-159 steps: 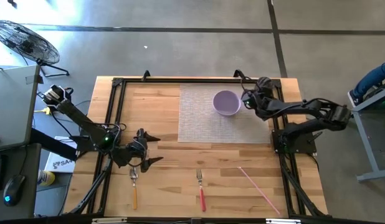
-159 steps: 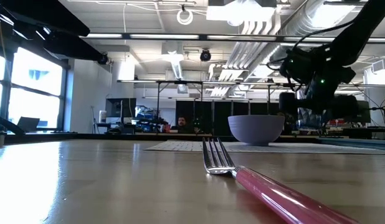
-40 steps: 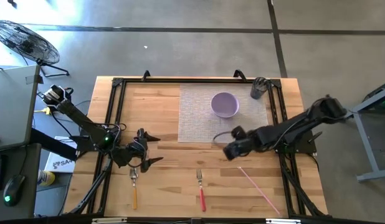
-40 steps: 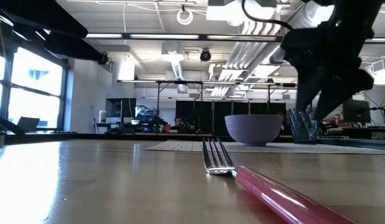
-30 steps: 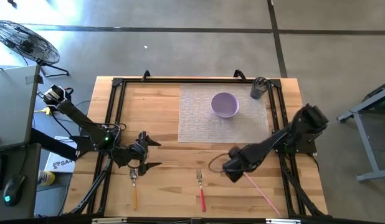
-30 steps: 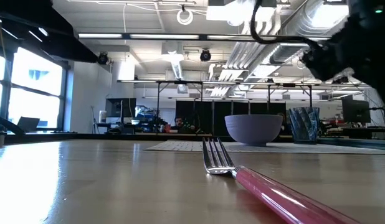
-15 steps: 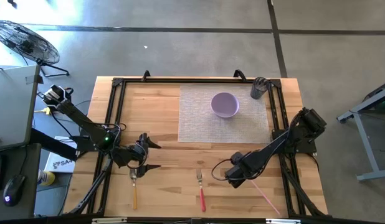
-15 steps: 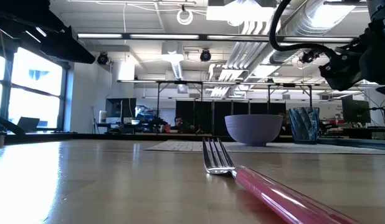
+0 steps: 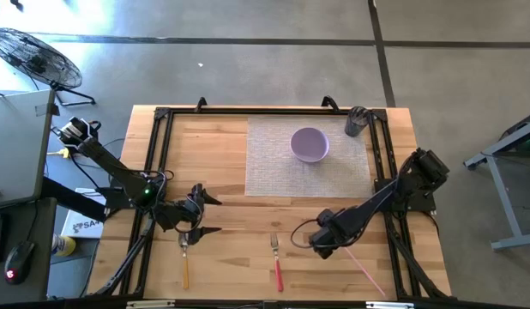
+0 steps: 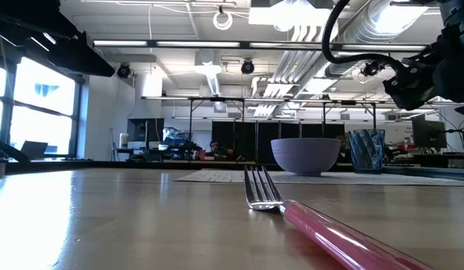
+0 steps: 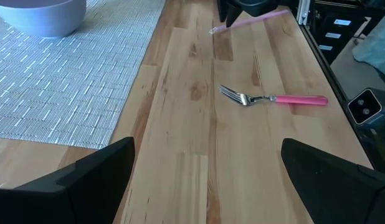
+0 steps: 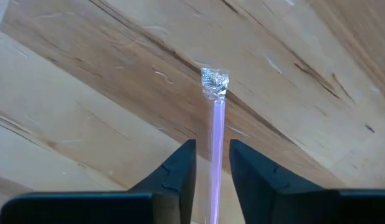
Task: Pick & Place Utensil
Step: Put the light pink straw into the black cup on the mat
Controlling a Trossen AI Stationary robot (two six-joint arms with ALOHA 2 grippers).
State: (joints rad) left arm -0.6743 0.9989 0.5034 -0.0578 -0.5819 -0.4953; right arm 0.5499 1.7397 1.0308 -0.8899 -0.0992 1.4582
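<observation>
right pincer [image 12: 211, 165] parted, astride pink straw [image 12: 216, 134] | light, thin, crushable | grip mid-shaft, gently

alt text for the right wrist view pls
The right gripper has its two dark fingers open on either side of a thin pink straw lying on the wooden table. The straw's far end has a crinkled clear tip.
</observation>
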